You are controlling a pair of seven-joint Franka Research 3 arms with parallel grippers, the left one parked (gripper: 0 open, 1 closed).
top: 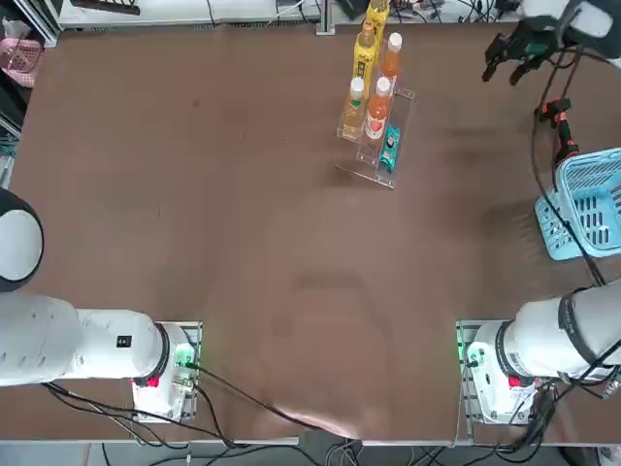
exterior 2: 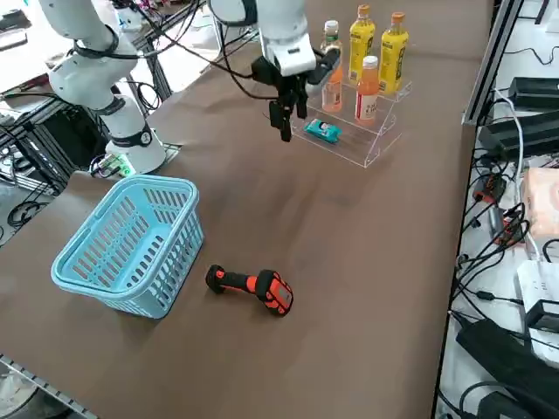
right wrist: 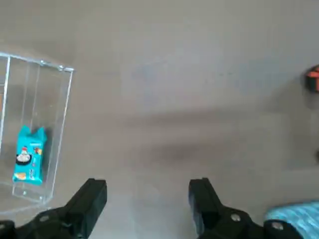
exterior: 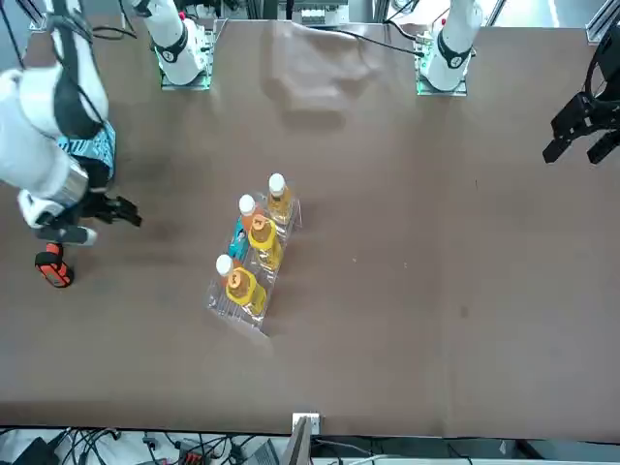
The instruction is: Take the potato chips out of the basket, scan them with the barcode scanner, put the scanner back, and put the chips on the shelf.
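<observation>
The teal potato chips [top: 390, 148] [exterior 2: 322, 131] [right wrist: 30, 155] lie flat on the lower tier of the clear acrylic shelf [top: 400, 109] [exterior 2: 377, 147] [right wrist: 56, 124], in front of the bottles. My right gripper [top: 506, 66] [exterior: 126, 211] [exterior 2: 284, 120] [right wrist: 147, 196] hangs open and empty above bare table, between the shelf and the scanner. The black and orange barcode scanner [top: 561, 131] [exterior: 53, 268] [exterior 2: 253, 286] lies on its side on the table beside the light blue basket [top: 587, 204] [exterior 2: 131, 244], whose inside shows nothing.
Several orange and yellow drink bottles [top: 369, 58] [exterior 2: 377, 44] stand on the shelf's tiers. The basket sits at the table's right edge. Cables and equipment lie beyond the table edges. The parked left arm's base [top: 165, 359] is at the near left.
</observation>
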